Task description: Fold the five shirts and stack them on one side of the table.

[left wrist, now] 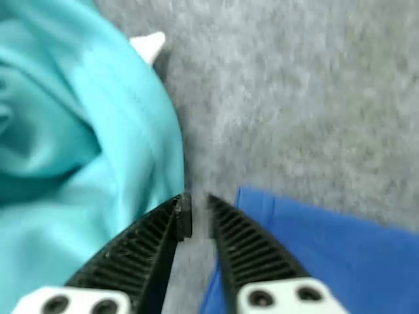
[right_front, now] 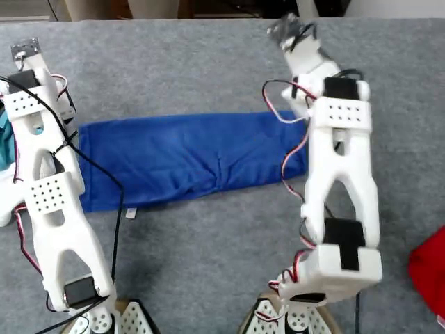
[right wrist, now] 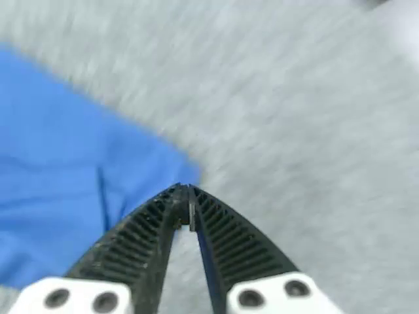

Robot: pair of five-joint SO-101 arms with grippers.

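Looking down over the grey table (right_front: 208, 264), I see a blue shirt (right_front: 188, 160) lying flat across the middle, folded into a long band that runs from my left arm to my right arm. My left gripper (left wrist: 196, 208) sits past that band's left end, on the side away from the arm bases. Its jaws are parted by a narrow slit with bare table showing between the tips. One tip is beside a teal shirt (left wrist: 65, 131), the other beside the blue shirt's corner, and neither cloth is held. The teal shirt is bunched at the table's left edge. My right gripper (right wrist: 188, 199) is beyond the blue shirt's right end, toward the far edge of the table. Its jaws are pressed tip to tip, and I cannot make out any cloth caught between them. A red shirt (right_front: 431, 271) lies at the table's right edge, well apart from the blue one.
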